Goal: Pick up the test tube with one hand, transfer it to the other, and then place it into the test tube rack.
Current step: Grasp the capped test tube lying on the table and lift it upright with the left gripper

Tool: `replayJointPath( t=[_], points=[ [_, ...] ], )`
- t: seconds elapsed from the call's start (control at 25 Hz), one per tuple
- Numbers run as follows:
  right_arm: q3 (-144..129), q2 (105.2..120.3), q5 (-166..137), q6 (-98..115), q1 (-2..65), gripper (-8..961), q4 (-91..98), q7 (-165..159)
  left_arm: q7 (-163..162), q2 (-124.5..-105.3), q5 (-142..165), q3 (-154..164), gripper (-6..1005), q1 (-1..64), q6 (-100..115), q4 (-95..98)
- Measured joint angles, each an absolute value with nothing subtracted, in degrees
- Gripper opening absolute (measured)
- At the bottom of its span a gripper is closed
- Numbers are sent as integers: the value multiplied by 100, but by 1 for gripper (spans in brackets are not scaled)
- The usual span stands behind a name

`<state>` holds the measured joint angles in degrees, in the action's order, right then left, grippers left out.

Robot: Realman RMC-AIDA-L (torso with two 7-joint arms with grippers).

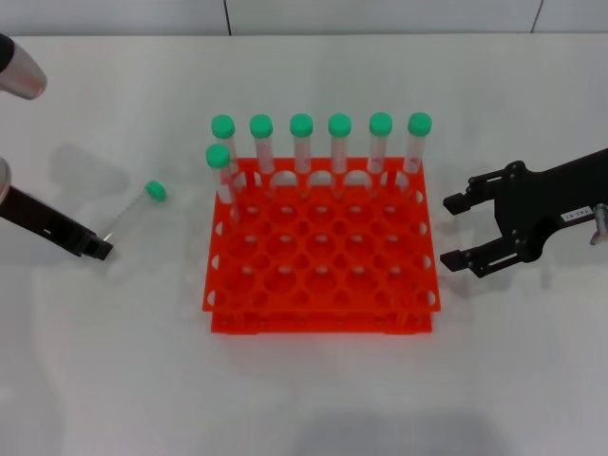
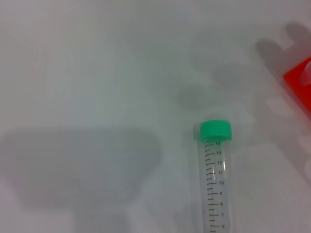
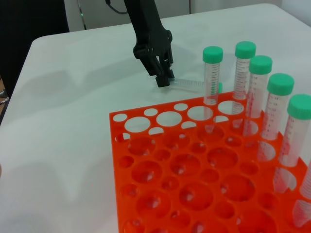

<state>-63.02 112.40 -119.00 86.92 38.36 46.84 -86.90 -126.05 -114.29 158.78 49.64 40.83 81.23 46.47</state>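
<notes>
The test tube (image 1: 128, 214), clear with a green cap, lies on the white table left of the orange-red rack (image 1: 323, 321). It also shows in the left wrist view (image 2: 215, 184) and in the right wrist view (image 3: 187, 83). My left gripper (image 1: 98, 250), unlabelled, is down at the tube's bottom end, away from the cap; it also shows in the right wrist view (image 3: 164, 80). My right gripper (image 1: 454, 231), with the white label, is open and empty, hovering just right of the rack.
Several other green-capped tubes (image 1: 301, 142) stand upright in the rack's back row and back left corner. The rack's other holes (image 3: 146, 172) are empty. A corner of the rack (image 2: 301, 82) shows in the left wrist view.
</notes>
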Motion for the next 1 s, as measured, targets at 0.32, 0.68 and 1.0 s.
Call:
replayJointPath(
  t=[0.32, 0.68, 1.0],
  points=[
    [-6302, 11240, -11900, 8693, 3841, 706, 4684, -8692, -12620, -11442, 15908, 4966, 186, 4082, 8089, 4638],
    [-6301, 11248, -11900, 8695, 3850, 700, 4684, -8704, -12586, -11435, 15638, 4909, 191, 4032, 8201, 4918],
    [-6285, 11258, -11872, 8744, 3786, 695, 4786, -8718, -12230, -11544, 14097, 4908, 196, 3192, 8632, 6687]
  ],
)
